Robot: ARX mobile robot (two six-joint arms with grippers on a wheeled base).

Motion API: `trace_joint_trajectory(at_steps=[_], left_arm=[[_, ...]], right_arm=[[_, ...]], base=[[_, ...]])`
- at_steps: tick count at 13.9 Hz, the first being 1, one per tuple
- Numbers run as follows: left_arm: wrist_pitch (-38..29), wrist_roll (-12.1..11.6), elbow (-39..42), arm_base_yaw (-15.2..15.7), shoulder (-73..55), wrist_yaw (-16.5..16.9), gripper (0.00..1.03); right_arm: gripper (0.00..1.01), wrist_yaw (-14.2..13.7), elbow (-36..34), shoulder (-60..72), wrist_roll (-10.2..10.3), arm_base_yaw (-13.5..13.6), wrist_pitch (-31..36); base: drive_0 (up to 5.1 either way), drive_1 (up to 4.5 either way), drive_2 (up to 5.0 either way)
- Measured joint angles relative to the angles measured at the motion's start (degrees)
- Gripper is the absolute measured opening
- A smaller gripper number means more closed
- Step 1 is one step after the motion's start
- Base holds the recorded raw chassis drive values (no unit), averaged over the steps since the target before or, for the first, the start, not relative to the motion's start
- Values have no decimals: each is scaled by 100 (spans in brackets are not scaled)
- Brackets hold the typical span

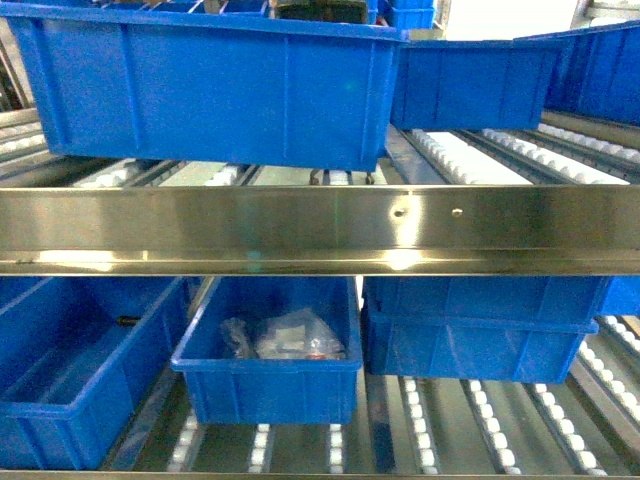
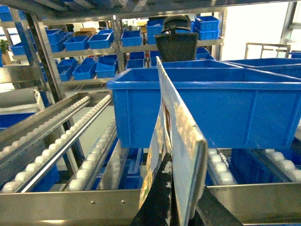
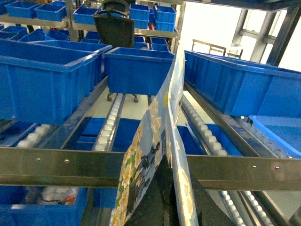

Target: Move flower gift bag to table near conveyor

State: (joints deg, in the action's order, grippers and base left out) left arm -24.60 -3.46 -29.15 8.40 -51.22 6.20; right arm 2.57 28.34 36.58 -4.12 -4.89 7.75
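Nearest in each wrist view, a dark gripper pinches the flower gift bag, which stands on edge. The left gripper (image 2: 181, 207) clamps the lower edge of the flower gift bag (image 2: 176, 141); the right gripper (image 3: 164, 197) is pressed together on the same bag (image 3: 150, 155), its floral print facing left. Just beyond runs the conveyor's (image 1: 320, 225) shiny steel rail, with white rollers (image 1: 480, 410) behind. On the rollers sit blue bins (image 1: 210, 85); a small bin (image 1: 270, 370) on the lower level holds plastic-wrapped items (image 1: 285, 338). Farther off stand shelves (image 2: 89, 47) of more blue bins.
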Motion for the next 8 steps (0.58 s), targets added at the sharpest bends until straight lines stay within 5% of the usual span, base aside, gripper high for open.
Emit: trace_joint_trajectory(at_steps=[8], left_arm=[[4, 2, 0, 0, 0, 0, 2]], right_arm=[[2, 0, -2, -9, 0, 0, 4]], base=[[-483, 145, 344]])
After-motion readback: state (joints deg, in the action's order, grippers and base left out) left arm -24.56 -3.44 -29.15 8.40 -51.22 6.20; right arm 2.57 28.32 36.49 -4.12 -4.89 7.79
